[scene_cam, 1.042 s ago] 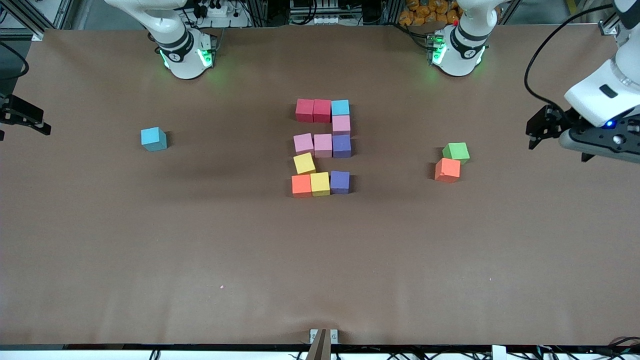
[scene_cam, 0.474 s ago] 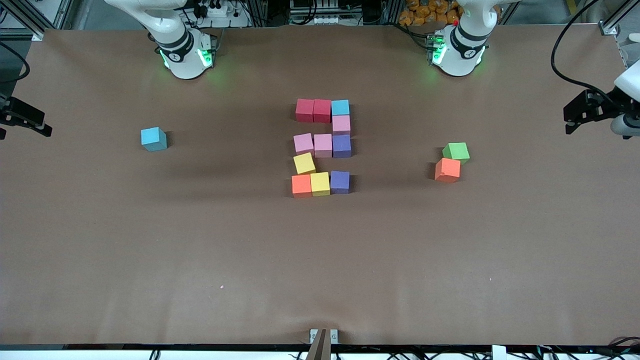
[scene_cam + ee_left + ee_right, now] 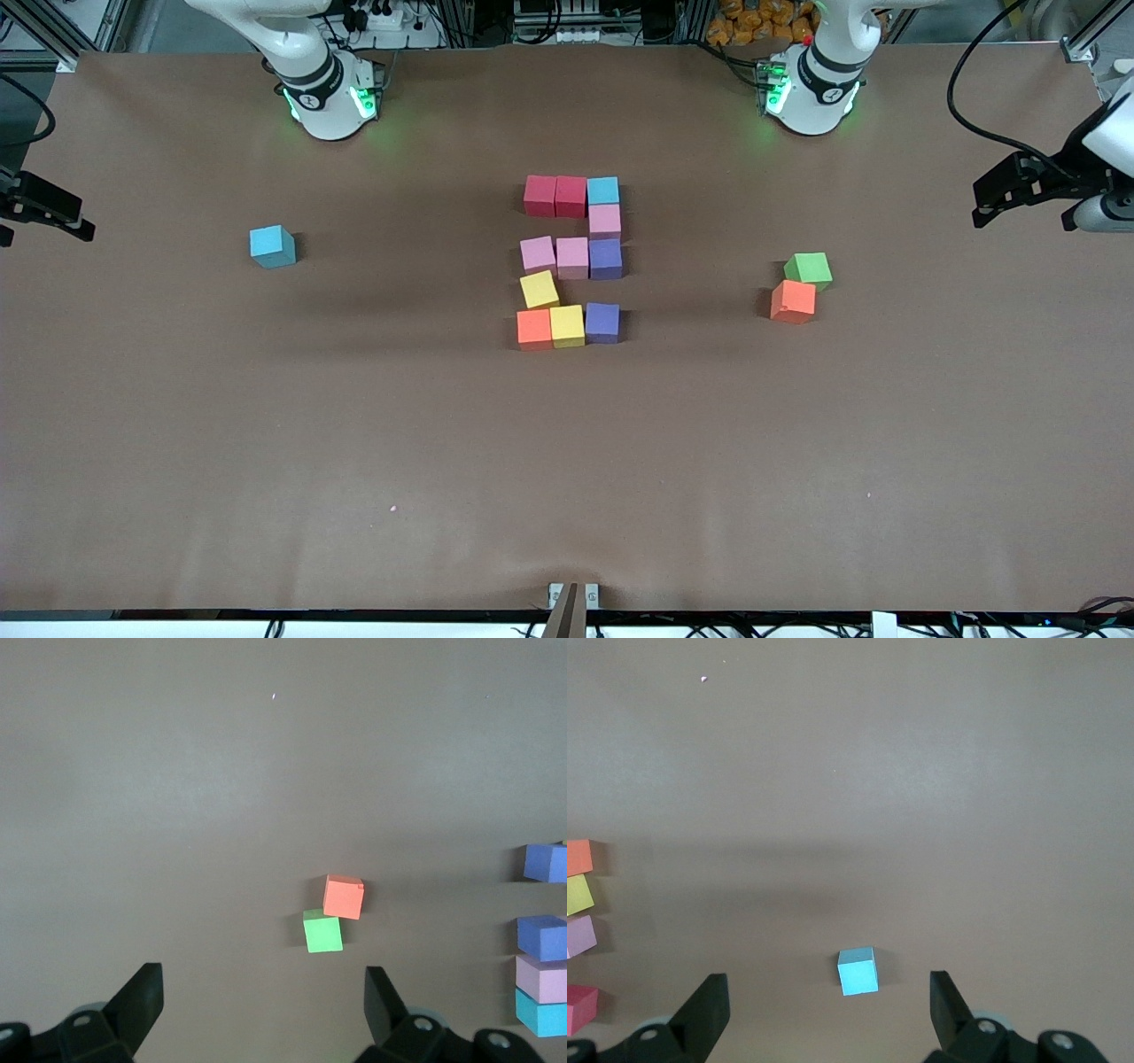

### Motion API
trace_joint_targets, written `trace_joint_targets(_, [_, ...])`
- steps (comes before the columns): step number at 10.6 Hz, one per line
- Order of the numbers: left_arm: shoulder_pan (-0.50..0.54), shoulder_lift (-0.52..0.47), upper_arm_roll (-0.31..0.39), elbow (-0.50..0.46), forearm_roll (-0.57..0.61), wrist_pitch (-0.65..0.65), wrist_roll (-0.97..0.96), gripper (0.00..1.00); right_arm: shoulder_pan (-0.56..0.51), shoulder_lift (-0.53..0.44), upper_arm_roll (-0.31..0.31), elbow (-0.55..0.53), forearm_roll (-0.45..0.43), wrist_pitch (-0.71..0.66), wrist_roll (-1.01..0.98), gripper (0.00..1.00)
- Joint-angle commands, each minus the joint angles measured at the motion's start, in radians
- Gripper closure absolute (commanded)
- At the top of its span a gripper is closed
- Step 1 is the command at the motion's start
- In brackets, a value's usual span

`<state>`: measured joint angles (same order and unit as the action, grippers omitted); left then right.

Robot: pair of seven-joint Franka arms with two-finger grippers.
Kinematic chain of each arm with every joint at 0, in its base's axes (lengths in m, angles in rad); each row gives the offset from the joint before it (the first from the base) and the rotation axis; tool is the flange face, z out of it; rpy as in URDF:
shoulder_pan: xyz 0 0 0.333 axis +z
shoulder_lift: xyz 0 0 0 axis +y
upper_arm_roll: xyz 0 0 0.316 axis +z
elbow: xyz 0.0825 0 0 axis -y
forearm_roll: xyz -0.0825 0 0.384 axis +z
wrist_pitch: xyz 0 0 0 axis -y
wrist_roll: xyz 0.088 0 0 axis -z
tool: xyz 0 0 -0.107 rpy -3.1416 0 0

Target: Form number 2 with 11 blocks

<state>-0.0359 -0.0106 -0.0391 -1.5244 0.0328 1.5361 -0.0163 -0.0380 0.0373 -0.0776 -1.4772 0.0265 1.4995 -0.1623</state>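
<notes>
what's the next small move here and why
Probably none beyond parking. The number 2 already looks complete with eleven blocks. Both the left gripper and right gripper hang open and empty at the table ends. At most, I'd square up the slightly skewed yellow block.

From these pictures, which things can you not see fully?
- Front view: right gripper cut by the picture's edge.
- Front view: left arm also cut by the edge.
- Left wrist view: the number 2 cut by the edge.
- Right wrist view: the number 2 also cut; only edge cubes show.
</notes>
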Motion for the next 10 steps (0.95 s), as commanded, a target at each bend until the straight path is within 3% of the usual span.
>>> trace_joint_targets(1, [-0.021,-0.046,0.015,-0.062,-0.022,0.036,-0.057,0.0,-0.01,-0.008,0.013,-0.006,-0.004,-0.007,0.01,0.0])
trace_joint_targets(3, [-0.032,-0.045,0.013,-0.059,-0.021,0.041,-0.149,0.0,-0.01,-0.008,0.015,-0.006,-0.005,-0.007,0.009,0.0])
trace_joint_targets(10, [-0.038,-0.034,0.013,-0.048,-0.021,0.041,-0.018,0.0,-0.01,-0.005,0.013,-0.006,-0.007,-0.007,0.009,0.0])
